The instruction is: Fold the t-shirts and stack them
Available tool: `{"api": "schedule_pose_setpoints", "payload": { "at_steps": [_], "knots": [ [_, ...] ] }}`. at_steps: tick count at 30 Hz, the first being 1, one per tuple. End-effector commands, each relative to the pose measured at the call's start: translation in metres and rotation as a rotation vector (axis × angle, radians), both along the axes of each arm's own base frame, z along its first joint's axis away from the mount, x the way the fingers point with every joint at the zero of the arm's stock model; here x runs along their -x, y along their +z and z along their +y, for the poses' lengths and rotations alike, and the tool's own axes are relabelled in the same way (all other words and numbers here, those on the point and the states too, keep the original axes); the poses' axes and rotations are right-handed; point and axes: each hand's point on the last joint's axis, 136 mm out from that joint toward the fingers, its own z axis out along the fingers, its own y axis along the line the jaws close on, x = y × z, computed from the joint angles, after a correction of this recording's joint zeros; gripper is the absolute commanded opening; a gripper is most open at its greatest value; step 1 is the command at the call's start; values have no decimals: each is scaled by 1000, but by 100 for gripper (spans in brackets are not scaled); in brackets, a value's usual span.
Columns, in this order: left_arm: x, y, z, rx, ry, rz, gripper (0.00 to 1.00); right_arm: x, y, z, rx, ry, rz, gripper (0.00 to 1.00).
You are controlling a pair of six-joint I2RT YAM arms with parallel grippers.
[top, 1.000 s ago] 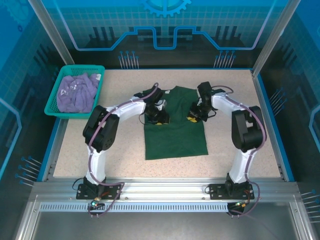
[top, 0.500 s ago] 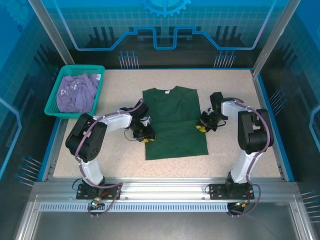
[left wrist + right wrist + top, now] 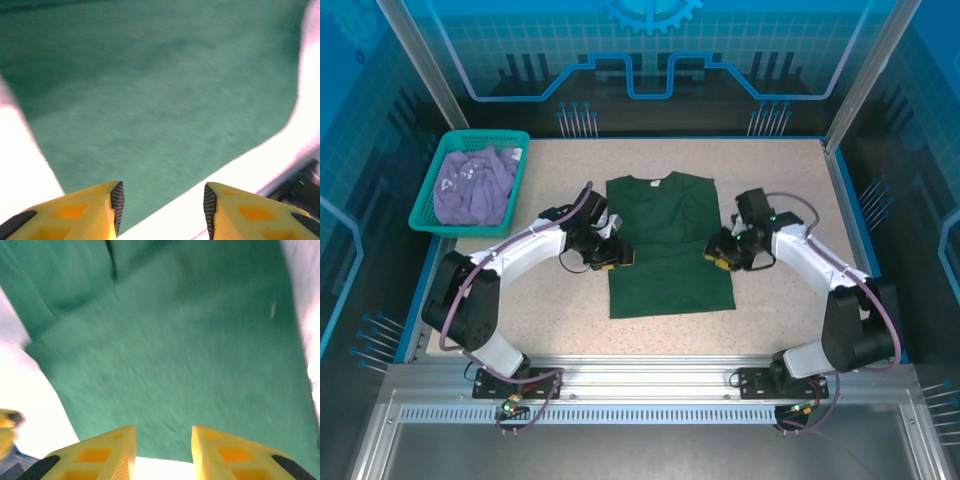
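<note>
While left claw [image 3: 614, 258] and right claw [image 3: 718, 257] gape, one green t-shirt [image 3: 670, 235] flat, one purple t-shirt [image 3: 470, 185] in basket [image 3: 424, 206]

A teal mesh basket [image 3: 455, 228] sits at the speckled table's [image 3: 780, 170] far-left corner (blue panels behind).

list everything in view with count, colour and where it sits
green t-shirt: 1, dark green, lying flat in the middle of the table
purple t-shirt: 1, lavender, crumpled inside the basket
basket: 1, teal mesh, far-left corner of the table
table: 1, speckled beige, blue-edged
enclosure panels: blue, translucent, around the table
left gripper: 1, yellow jaws apart, at the green t-shirt's left edge
right gripper: 1, yellow jaws apart, at the green t-shirt's right edge
</note>
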Motion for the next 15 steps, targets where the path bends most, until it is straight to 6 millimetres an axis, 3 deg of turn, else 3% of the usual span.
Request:
{"api": "schedule_pose_setpoints", "payload": {
  "at_steps": [1,5,8,15],
  "knots": [
    [37,4,-33,112,-164,72,47,49,-43,-19,101,-88,191,34],
    [58,-33,-34,48,-156,162,43,78,-66,-40,181,-175,305,32],
    [63,-69,-1,-155,-80,217,41,88,-74,-50,225,-224,355,32],
    [95,-114,40,-343,-22,341,42,105,-88,-54,215,-297,420,33]
  ]
}}
